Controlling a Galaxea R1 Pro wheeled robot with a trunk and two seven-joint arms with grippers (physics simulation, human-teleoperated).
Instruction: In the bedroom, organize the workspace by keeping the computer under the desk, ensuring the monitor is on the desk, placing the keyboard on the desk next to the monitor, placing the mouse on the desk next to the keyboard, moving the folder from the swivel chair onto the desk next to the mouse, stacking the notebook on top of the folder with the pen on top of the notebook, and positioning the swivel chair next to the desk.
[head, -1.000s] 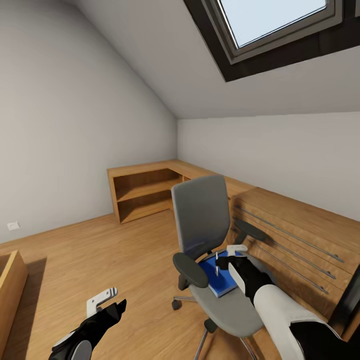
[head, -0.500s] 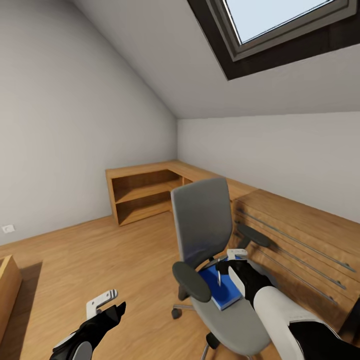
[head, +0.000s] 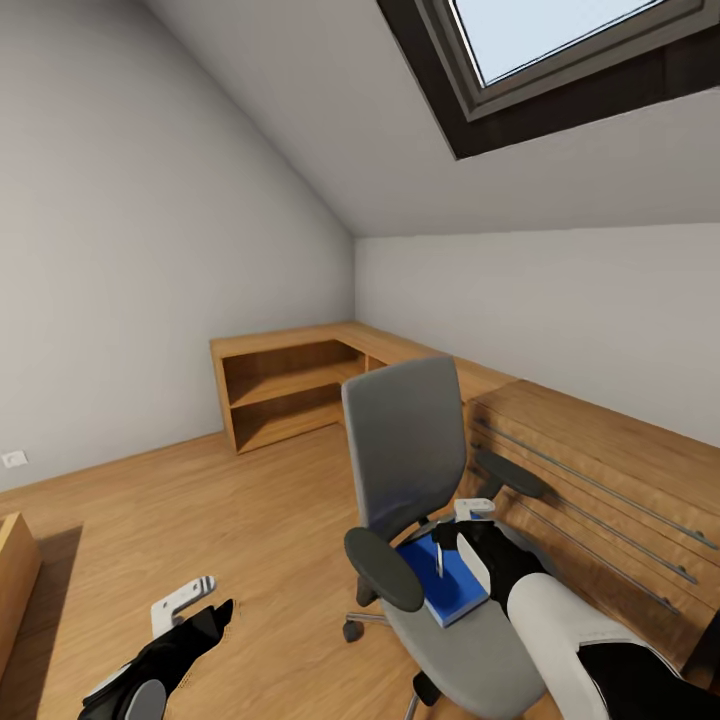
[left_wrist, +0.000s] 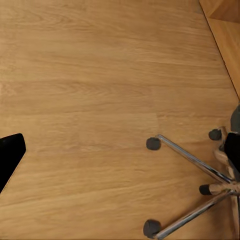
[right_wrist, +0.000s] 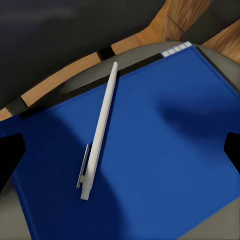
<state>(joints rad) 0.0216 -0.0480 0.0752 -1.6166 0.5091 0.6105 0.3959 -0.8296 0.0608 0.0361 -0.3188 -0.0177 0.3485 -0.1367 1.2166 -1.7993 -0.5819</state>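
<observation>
One swivel chair (head: 420, 500) stands in the bedroom on the light wood floor (head: 200, 520), just beside the low wooden drawer unit (head: 600, 480) on the right. Its tall grey back faces the far corner shelving (head: 290, 385). On its grey seat lies one blue folder (head: 445, 580), and one thin pale pen (right_wrist: 100, 132) lies on the folder, running diagonally across it in the right wrist view.

The right arm reaches forward from the near right, and its right claw (head: 465, 530) hangs just above the folder, pointing down. In the right wrist view its dark fingertips (right_wrist: 10, 150) stand wide apart at both sides of the folder, so it is released and holds nothing.

The left arm stays low at the near left, over the bare floor. Whether the left claw (head: 190, 615) is released or clenched, I cannot tell. The left wrist view shows the chair's chrome base with four casters (left_wrist: 153, 144).
</observation>
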